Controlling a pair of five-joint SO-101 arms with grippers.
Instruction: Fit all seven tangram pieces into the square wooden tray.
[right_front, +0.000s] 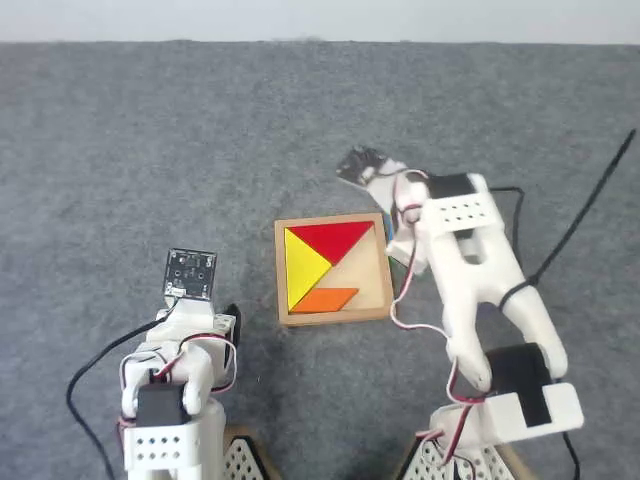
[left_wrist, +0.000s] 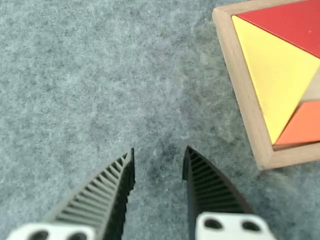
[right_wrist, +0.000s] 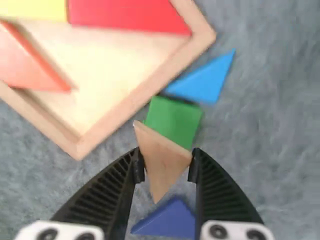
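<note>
My right claw is closed on the plain wooden triangle, one finger against each of its sides. I cannot tell whether it has cleared the table yet. My left claw hangs open and empty over bare table, just off the tray's near left corner. Closest under my right claw lies the dark blue triangle. Just past the wooden one is the green square, and beyond that the light blue triangle. All of these sit on the table along the right side of the tray. The tray sits about mid-table. Inside it, the orange parallelogram lies along the near rim, the yellow triangle along the left rim and the red triangle along the far rim. By my count that is three pieces in and four to go, the one in my grip among them. The bare floor of the tray is on its right side, next to the loose pieces, so the carry looks short. That side is crowded, though, and the rim stands between. Toward the table's left and far edges there is wide open room.
</note>
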